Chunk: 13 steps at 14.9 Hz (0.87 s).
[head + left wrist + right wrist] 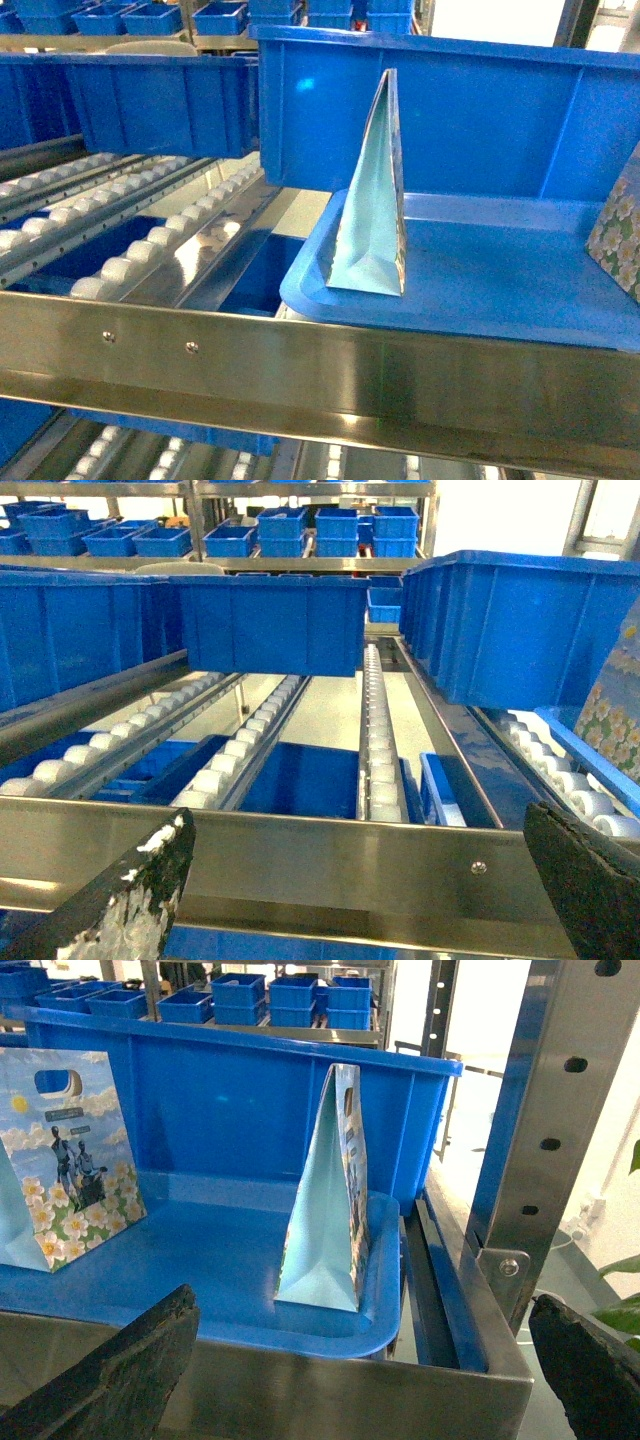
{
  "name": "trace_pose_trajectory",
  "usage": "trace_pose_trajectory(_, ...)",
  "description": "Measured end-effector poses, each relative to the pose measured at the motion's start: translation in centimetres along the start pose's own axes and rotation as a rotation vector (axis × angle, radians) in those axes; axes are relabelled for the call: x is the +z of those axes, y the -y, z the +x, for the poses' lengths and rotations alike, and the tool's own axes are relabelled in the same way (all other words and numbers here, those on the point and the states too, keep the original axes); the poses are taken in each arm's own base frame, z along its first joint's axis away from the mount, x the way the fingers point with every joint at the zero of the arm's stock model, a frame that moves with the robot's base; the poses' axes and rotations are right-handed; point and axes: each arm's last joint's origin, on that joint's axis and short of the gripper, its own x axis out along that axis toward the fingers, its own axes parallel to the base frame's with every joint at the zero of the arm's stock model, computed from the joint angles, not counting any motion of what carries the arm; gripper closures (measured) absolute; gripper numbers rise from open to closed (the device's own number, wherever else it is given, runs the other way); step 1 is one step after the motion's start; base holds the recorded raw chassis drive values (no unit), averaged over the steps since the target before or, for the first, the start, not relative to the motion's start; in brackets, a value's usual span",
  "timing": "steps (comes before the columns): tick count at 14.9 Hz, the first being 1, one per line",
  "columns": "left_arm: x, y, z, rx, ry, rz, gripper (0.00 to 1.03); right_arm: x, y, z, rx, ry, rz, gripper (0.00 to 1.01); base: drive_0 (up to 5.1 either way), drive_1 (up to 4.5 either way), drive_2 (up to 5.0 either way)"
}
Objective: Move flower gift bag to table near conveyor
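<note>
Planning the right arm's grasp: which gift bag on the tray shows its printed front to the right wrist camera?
The left gift bag, flowers and figures facing the camera; the right gift bag stands edge-on.

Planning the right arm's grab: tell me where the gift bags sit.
Right wrist view: two gift bags stand upright in the blue tray, one edge-on near its right rim, one at left.

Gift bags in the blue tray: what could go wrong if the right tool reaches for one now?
1. Both the edge-on bag and the front-facing bag stand free and narrow in the blue tray; a nudge may topple them.
2. The steel rail lies between the right tool and the tray; its open fingers could catch it.
3. Both bags show flowers, so the wrong one might be picked.
</note>
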Motion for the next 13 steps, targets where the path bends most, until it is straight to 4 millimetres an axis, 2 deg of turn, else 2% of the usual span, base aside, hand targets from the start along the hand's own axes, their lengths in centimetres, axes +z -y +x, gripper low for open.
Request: trace_pose_trajectory(13, 0.00, 0.00, 0.00, 0.000, 0.000, 0.000, 0.05, 0.00, 0.00, 0.00, 0.000, 0.000, 0.000, 0.03, 0.0, 0.00, 0.0)
